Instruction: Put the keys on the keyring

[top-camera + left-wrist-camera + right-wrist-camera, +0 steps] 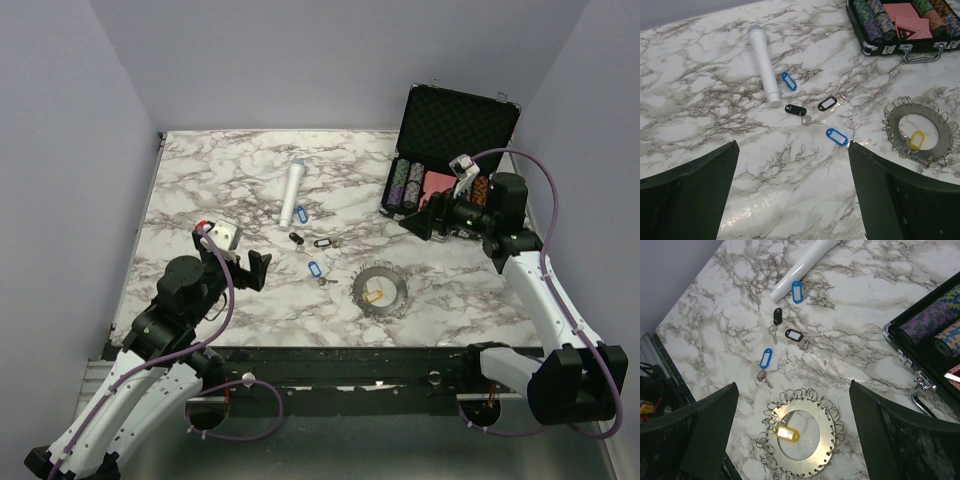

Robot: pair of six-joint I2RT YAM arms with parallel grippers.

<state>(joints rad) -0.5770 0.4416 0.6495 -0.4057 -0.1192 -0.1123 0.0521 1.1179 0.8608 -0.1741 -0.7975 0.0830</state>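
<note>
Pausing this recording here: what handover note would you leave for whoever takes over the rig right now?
Left end effector: open, empty, above the table.
Right end effector: open, empty, above the table.
Keyring: flat on the table.
Loose: blue key by the cylinder, another blue key nearer the keyring, black keys between them.
Yellow key: in the keyring's hole; cannot tell if hooked on.
Left: check it, then hook on the four loose ones.

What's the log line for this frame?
left gripper open, empty | right gripper open, empty | keyring flat, yellow-tag key in its hole | four other keys loose
</note>
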